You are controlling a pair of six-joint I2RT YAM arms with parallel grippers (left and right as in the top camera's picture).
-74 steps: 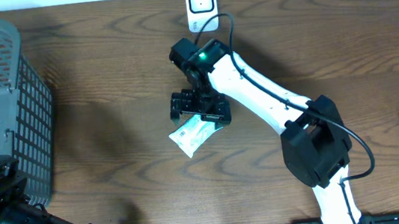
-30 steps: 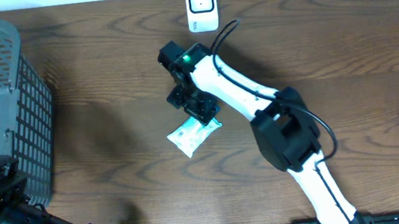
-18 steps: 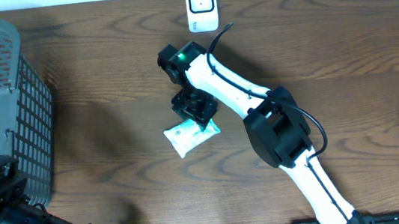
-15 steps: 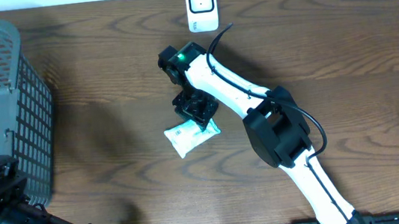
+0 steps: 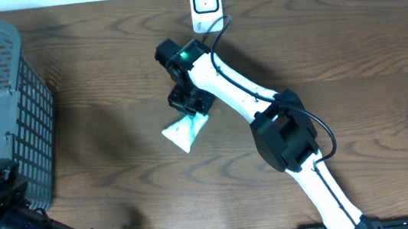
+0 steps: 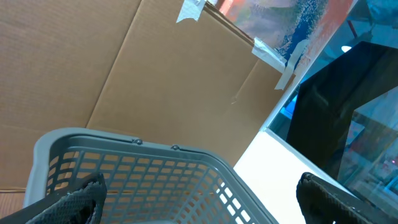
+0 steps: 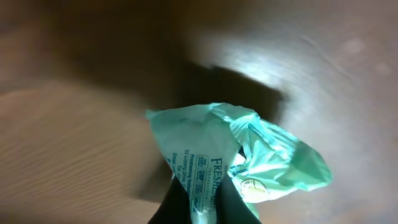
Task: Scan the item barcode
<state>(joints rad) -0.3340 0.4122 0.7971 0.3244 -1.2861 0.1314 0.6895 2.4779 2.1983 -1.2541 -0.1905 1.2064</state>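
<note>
Right tool (image 5: 190, 110) has closed on the green packet (image 5: 181, 133) — now bunched.

Print on mint-green packet (image 7: 202, 140): "FRESH…" readable (rest cut off, smaller lines too blurred).

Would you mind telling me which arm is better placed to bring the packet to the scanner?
The right. Its tool is shut on the green packet, close to the white scanner at the table's far edge. The left tool is open, over by the basket.
</note>
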